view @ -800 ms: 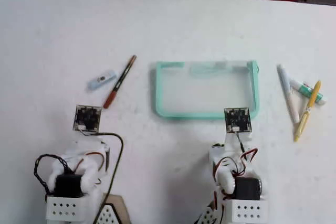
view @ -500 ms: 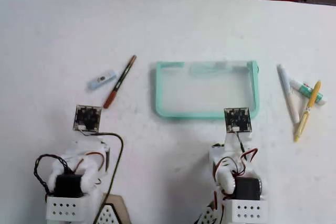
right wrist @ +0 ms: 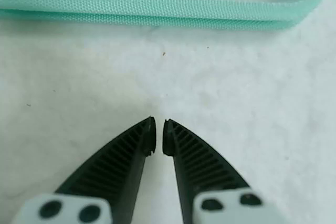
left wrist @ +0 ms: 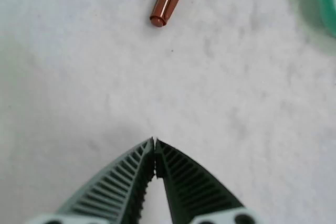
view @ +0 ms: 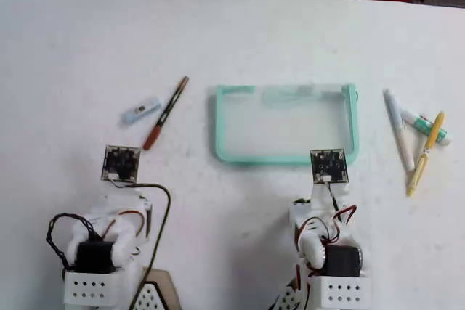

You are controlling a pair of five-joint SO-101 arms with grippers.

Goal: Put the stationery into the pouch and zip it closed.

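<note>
On the white table (view: 73, 34), the soft see-through mint-edged pouch (view: 283, 125) lies flat. The thin brown pen (view: 166, 112) looks light and slippery; grab its middle. Left gripper (left wrist: 155, 148) and right gripper (right wrist: 158, 137) are pressed together, empty.

Open room runs along the far edge of the white tabletop (view: 232, 34). A clear, mint-trimmed fabric pouch (view: 285, 125) blocks the middle. A slim brown pen (view: 166, 112) lies toward the left edge, and three clustered markers (view: 399, 130) lie near the right edge.
</note>
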